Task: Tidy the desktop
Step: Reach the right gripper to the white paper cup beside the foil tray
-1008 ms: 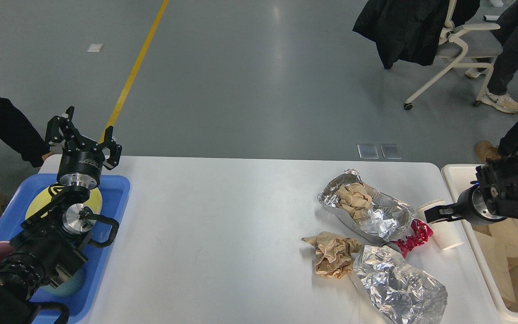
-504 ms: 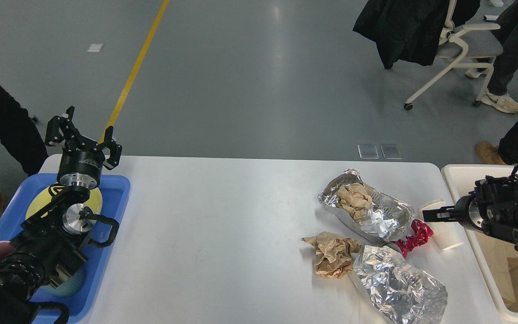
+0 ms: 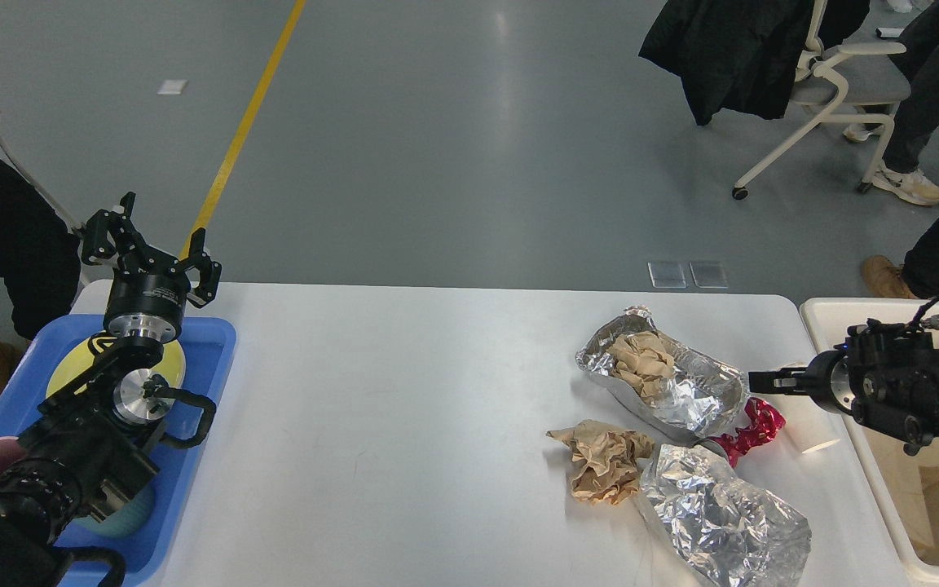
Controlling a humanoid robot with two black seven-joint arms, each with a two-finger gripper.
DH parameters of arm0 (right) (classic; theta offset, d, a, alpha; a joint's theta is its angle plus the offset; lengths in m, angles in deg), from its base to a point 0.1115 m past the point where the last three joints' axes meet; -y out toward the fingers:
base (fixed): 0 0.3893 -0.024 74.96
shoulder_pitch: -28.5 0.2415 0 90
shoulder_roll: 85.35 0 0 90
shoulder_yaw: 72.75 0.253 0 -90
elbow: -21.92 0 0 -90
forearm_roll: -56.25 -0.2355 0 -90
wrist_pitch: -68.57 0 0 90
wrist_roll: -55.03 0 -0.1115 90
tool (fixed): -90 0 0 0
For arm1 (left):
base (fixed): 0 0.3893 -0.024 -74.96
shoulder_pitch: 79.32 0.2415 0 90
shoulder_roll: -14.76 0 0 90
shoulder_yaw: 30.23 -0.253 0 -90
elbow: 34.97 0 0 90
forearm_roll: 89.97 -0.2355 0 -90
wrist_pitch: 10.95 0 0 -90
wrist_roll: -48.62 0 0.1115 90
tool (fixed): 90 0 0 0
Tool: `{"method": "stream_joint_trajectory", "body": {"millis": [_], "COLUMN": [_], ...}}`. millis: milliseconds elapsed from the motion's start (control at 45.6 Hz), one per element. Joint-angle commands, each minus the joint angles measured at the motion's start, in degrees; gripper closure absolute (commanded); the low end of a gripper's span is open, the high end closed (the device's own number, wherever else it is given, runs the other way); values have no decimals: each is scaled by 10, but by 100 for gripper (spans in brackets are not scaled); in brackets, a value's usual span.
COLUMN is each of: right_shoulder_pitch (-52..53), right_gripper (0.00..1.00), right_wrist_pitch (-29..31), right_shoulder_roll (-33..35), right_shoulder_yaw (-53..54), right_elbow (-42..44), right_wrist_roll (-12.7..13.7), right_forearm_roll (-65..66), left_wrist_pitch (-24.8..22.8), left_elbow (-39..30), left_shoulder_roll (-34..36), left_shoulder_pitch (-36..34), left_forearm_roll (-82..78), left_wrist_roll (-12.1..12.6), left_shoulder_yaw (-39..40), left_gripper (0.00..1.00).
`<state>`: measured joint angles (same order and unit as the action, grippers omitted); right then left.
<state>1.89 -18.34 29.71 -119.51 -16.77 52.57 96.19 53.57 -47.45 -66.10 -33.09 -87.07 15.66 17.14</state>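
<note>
The desktop [image 3: 404,408] is a wide white tabletop. At its right lie a foil tray [image 3: 710,399] holding crumpled brown paper [image 3: 641,359], a second brown paper wad [image 3: 604,461], a crumpled foil sheet [image 3: 722,518], a red foil wrapper [image 3: 756,428] and a white paper cup [image 3: 810,428] on its side. My right gripper [image 3: 763,381] points left, just over the cup's far end; it is dark and seen side-on. My left gripper [image 3: 150,244] is open and empty, raised over the far edge of the blue tray.
A blue tray [image 3: 213,367] at the left edge holds a yellow plate [image 3: 70,371] and bowls under my left arm. A cream bin [image 3: 824,314] with brown paper inside stands off the table's right end. People and a chair [image 3: 836,90] are behind.
My right gripper has shifted a little left, from the bin's side to over the cup and foil tray's end. The left arm has not moved. A person at far left moved.
</note>
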Motion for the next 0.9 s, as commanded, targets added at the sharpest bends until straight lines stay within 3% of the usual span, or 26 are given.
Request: {"method": "stream_joint_trajectory", "body": {"millis": [0, 219, 394, 635, 876], "right_shoulder_pitch": [-16, -22, -35, -42, -44], "right_gripper": [0, 1, 7, 29, 41], "right_wrist_pitch": [0, -2, -3, -3, -2], "right_shoulder_roll": [-11, -12, -13, -14, -21], "right_shoulder_yaw": [5, 8, 9, 9, 10], "right_elbow": [23, 27, 50, 55, 55], "right_wrist_roll": [0, 0, 0, 0, 0], "right_forearm_roll": [0, -1, -1, -1, -1], "left_wrist_pitch": [0, 0, 0, 0, 0], "left_elbow": [0, 0, 0, 0, 0], "left_shoulder_roll": [0, 0, 0, 0, 0], "left_shoulder_pitch": [0, 0, 0, 0, 0], "left_forearm_roll": [0, 0, 0, 0, 0], "left_wrist_roll": [0, 0, 0, 0, 0], "left_shoulder_yaw": [0, 0, 0, 0, 0], "left_gripper": [4, 4, 4, 4, 4]}}
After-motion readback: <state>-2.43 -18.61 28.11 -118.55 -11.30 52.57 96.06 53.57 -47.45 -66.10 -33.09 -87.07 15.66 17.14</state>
